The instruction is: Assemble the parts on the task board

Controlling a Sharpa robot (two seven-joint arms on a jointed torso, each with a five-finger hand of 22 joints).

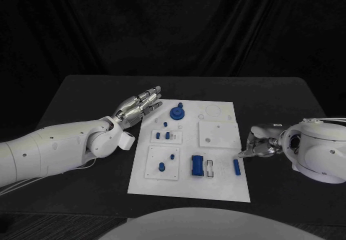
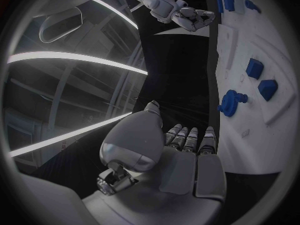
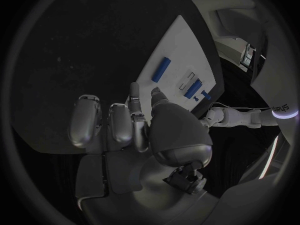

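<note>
The white task board [image 1: 216, 185] lies mid-table. On it are a blue gear-like part [image 1: 176, 112], two small blue parts [image 1: 163, 135], a blue block [image 1: 196, 166] and a blue bar [image 1: 236, 167]. My left hand [image 1: 138, 106] hovers open beside the board's far left corner, fingers stretched out and holding nothing. In the left wrist view the hand [image 2: 187, 155] is close to the gear [image 2: 230, 103]. My right hand [image 1: 261, 147] sits at the board's right edge, fingers bent down and holding nothing. Its wrist view has the hand [image 3: 134, 130] pointing towards the bar [image 3: 161, 68].
Two more small blue parts [image 1: 166, 164] sit on a raised white plate at the board's near left. A bare raised square [image 1: 218, 134] lies at the board's right. Black table [image 1: 79, 107] surrounds the board on all sides.
</note>
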